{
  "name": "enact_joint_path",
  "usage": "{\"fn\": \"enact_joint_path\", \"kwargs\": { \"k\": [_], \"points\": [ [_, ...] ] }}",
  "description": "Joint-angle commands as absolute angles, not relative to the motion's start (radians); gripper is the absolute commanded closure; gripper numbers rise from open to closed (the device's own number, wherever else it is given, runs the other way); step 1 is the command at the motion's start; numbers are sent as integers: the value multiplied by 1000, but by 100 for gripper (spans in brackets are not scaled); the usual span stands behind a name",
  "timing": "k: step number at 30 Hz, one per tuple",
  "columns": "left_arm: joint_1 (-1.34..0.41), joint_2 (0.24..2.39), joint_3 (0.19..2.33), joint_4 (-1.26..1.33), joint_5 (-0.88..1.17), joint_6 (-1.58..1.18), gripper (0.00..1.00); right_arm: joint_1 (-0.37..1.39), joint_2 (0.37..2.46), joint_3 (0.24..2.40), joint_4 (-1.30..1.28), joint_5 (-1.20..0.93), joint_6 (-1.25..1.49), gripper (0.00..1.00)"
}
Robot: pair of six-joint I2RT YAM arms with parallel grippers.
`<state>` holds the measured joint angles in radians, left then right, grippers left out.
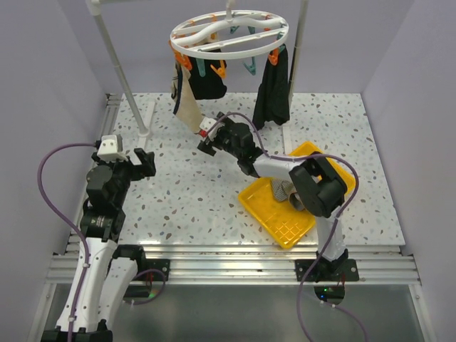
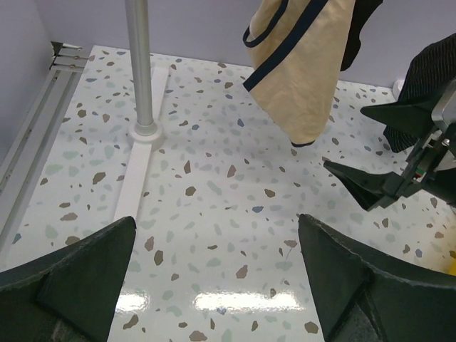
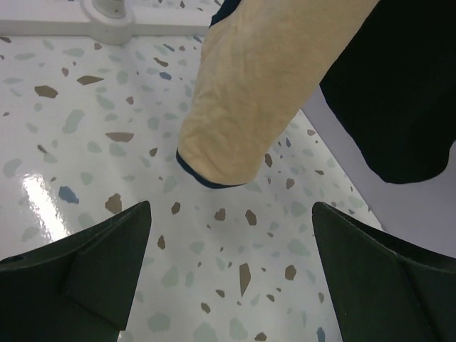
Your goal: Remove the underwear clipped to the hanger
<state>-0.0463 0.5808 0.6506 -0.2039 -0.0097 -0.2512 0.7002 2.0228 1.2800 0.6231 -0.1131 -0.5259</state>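
Nearest, the left jaws stand wide open and empty over the speckled table (image 1: 185,199), pointing toward the middle; to the right, a yellow basket (image 1: 260,219) sits on the table with a grey-and-white striped garment (image 1: 279,189) lying in it, partly hidden by the right arm (image 1: 317,185); that arm reaches forward and to the left, and the right jaws are spread wide with nothing between them, just short of the lower tip of the beige underwear (image 3: 256,92), not touching it; the beige piece hangs from the hanger (image 1: 229,32) with a black piece (image 1: 208,82) beside it and another black piece (image 1: 272,92) on the ring's right side; orange and teal pegs (image 1: 214,69) dangle under the ring; a white pole (image 1: 121,71) stands at far left.
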Motion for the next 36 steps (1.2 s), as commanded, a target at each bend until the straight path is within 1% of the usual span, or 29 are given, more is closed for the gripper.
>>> {"fn": "enact_joint_path", "kwargs": {
  "k": [1,4,8,11,14,16,18,20,22,24,25,26,27,28,29,31,36],
  "points": [
    [-43,568,637,-209,-26,-268,0,701,2077,1380,758,-110,-519,1],
    [-43,572,634,-213,-21,-271,0,703,2143,1480,752,-175,-442,1],
    [-43,581,637,-210,-18,-281,0,701,2242,1573,848,-196,-338,1],
    [-43,586,643,-212,-15,-287,0,703,2328,1653,903,-167,-293,1],
    [-43,589,650,-216,-15,-290,0,710,2402,1779,821,-69,-284,1],
    [-43,592,661,-227,-12,-290,0,710,2456,1865,792,-42,-287,1],
    [-43,597,675,-236,-8,-291,0,707,2483,1900,782,-41,-302,1],
    [-43,600,681,-242,-9,-291,0,704,2499,1924,788,-54,-302,5],
    [-43,600,687,-247,-9,-295,0,706,2502,1921,801,-67,-284,11],
    [-43,600,686,-247,-11,-301,0,709,2496,1902,827,-81,-270,31],
    [-43,600,686,-247,-11,-307,0,707,2491,1885,836,-81,-265,53],
    [-43,600,684,-245,-8,-308,0,707,2488,1878,854,-84,-255,66],
    [-43,601,683,-244,-8,-313,0,707,2484,1868,865,-89,-255,83],
    [-43,601,681,-236,-5,-317,0,707,2479,1856,879,-95,-255,97],
    [-43,601,681,-233,-5,-321,0,706,2477,1833,902,-107,-258,100],
    [-43,607,684,-222,-5,-322,0,701,2465,1800,920,-159,-255,100],
    [-43,615,686,-184,38,-319,0,698,2392,1682,977,-170,-227,100]
  ]
}}
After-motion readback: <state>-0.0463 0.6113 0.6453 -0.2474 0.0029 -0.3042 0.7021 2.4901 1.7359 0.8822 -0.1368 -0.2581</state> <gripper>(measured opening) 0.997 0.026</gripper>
